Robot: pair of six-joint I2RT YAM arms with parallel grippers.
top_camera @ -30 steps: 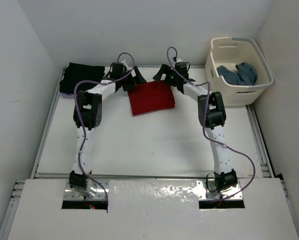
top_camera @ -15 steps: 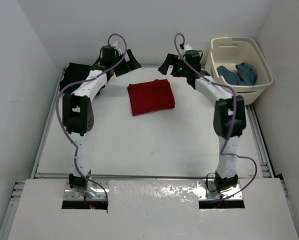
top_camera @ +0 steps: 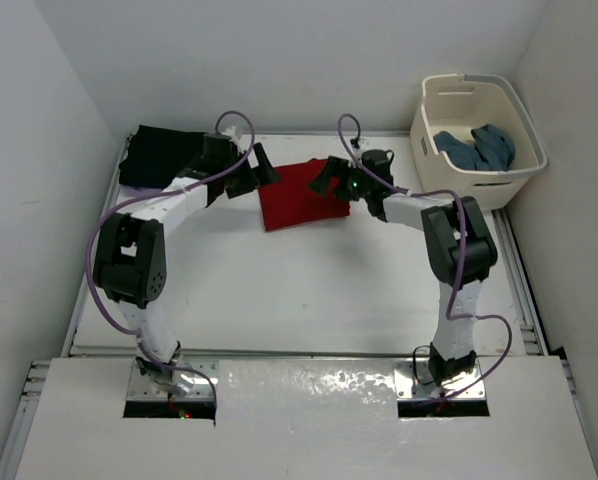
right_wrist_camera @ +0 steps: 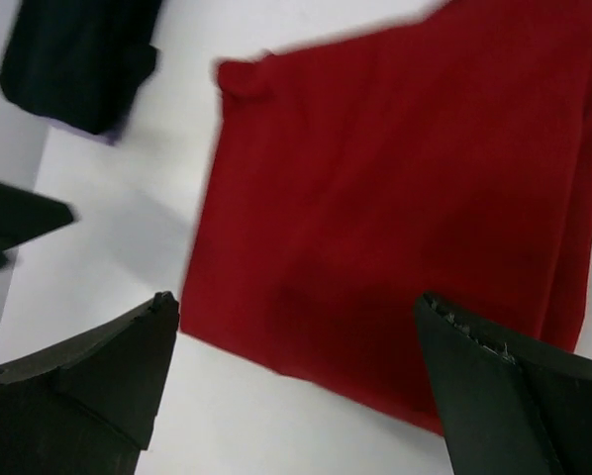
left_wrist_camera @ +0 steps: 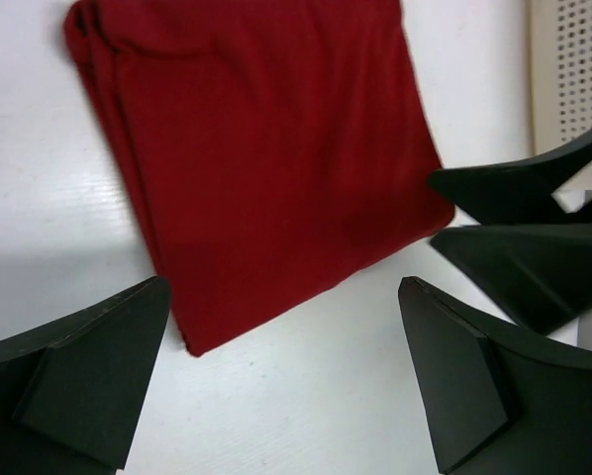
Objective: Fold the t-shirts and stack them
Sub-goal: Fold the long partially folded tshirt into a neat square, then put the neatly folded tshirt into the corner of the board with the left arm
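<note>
A folded red t-shirt [top_camera: 301, 196] lies flat on the white table [top_camera: 299, 280] toward the back. My left gripper [top_camera: 255, 176] is open at its left edge and my right gripper [top_camera: 327, 180] is open at its right edge; neither holds anything. In the left wrist view the red t-shirt [left_wrist_camera: 266, 148] fills the top, its near corner between the fingers of the left gripper [left_wrist_camera: 284, 297]. The right gripper [right_wrist_camera: 296, 302] frames an edge of the red t-shirt [right_wrist_camera: 405, 198]. A folded black t-shirt [top_camera: 159, 157] lies at the back left, with a lavender sliver [right_wrist_camera: 113, 134] under it. A teal t-shirt [top_camera: 476, 147] sits in the basket.
The cream laundry basket [top_camera: 515, 113] stands at the back right corner, beside the right wall. White walls close in the table at the back and on both sides. The right gripper's dark fingers [left_wrist_camera: 524, 228] show at the right of the left wrist view.
Both arms lifted off the red t-shirt's far edge, rose toward the back wall, then moved to hover over its left and right sides. The shirt has not moved. Both grippers stayed open.
</note>
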